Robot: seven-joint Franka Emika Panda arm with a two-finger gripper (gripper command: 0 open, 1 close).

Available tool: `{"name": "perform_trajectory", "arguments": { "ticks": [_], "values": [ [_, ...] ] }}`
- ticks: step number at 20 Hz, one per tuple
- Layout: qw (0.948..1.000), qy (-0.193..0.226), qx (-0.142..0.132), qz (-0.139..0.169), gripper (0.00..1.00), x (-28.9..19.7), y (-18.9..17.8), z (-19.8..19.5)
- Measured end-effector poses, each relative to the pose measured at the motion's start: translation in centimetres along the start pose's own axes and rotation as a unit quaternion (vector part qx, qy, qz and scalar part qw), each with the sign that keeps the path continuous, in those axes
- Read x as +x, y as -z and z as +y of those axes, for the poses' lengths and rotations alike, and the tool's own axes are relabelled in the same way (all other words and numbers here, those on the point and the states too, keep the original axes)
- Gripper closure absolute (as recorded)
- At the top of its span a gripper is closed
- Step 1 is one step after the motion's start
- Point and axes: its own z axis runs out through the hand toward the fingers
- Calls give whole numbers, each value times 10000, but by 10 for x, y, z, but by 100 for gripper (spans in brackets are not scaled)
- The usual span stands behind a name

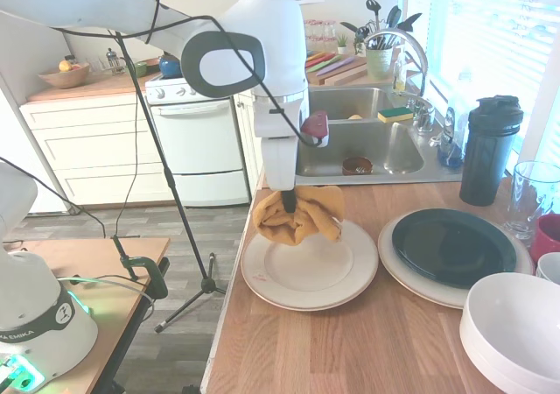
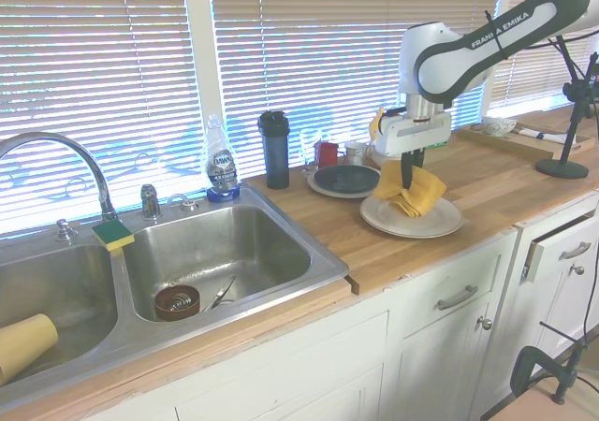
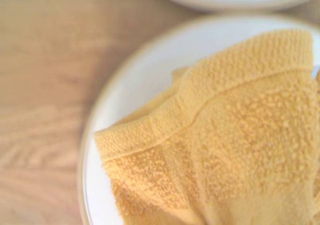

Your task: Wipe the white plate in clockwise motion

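Note:
The white plate [image 1: 306, 276] [image 2: 412, 219] [image 3: 130, 95] lies on the wooden counter, round and cream-white. My gripper [image 1: 288, 203] [image 2: 408, 170] is shut on a bunched yellow cloth [image 1: 300, 214] [image 2: 410, 191] [image 3: 235, 145]. The cloth hangs over the plate's far rim, its lower folds touching or nearly touching the plate. In the wrist view the cloth covers much of the plate. The plate's centre and near part are bare.
A dark green-black plate [image 1: 453, 247] [image 2: 344, 178] sits on a second pale plate beside the white one. A deep white bowl [image 1: 512, 333], a glass [image 1: 529, 197], a black bottle [image 1: 488, 149] and the steel sink [image 1: 363, 144] [image 2: 211, 253] surround the spot.

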Motion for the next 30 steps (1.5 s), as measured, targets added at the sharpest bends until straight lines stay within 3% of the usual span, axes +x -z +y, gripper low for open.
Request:
{"name": "perform_trajectory", "arguments": {
  "ticks": [8, 17, 30],
  "values": [
    [10000, -27, 35, -67, 100, -10, -41, 21],
    [9996, -79, 284, -53, 100, 4, -50, 12],
    [9986, -390, 369, -20, 100, 64, -59, -1]
  ]
}}
